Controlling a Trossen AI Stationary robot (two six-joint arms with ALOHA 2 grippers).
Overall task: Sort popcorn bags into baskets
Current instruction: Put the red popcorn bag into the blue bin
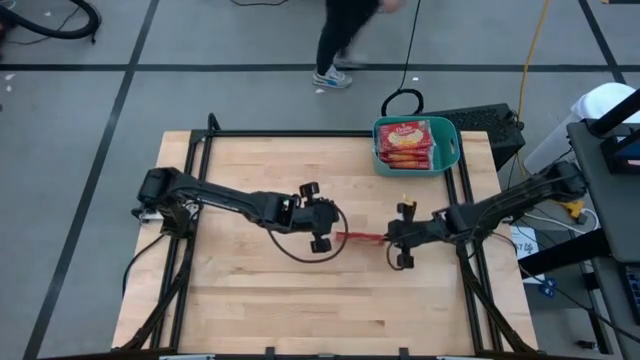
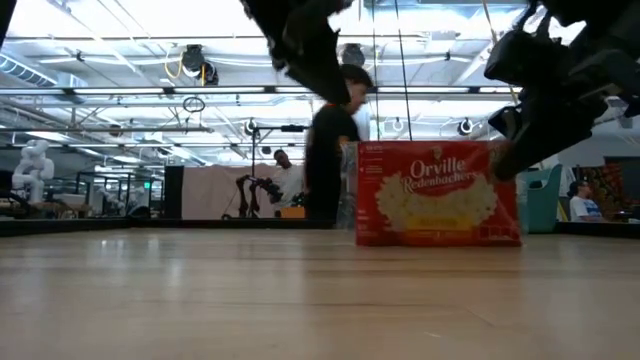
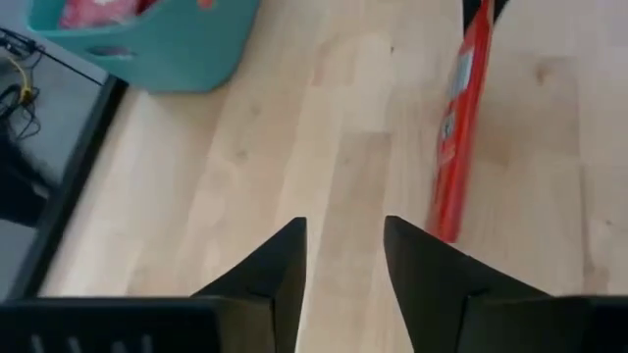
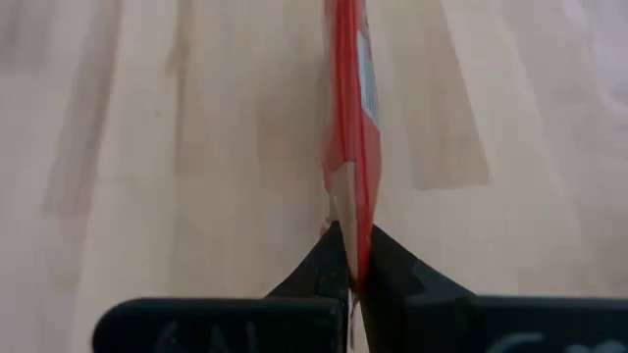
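One red popcorn bag (image 1: 360, 237) stands upright on a long edge in the middle of the table, its yellow popcorn picture (image 2: 437, 192) facing the near edge. My right gripper (image 1: 395, 240) is shut on the bag's right end. My left gripper (image 1: 322, 225) hangs open just past the bag's left end. In the left wrist view its fingertips (image 3: 343, 255) stand beside the bag (image 3: 461, 127), not around it. The teal basket (image 1: 448, 150) sits at the far right corner with several red bags (image 1: 405, 143) stacked flat inside. My right gripper (image 4: 350, 260) pinches the bag's short right end (image 4: 348, 211) between its two fingers, which come slanting steeply down from the table's right and point along the bag. The bag stands on edge, upright, with its lower long edge (image 2: 437, 241) down at the table top.
A black frame rail (image 1: 300, 133) runs round the table. Bare wood lies on the near half (image 1: 330, 300) and the left. A person (image 1: 340, 40) walks on the floor beyond the far edge. A cable loop (image 1: 300, 245) hangs under my left wrist.
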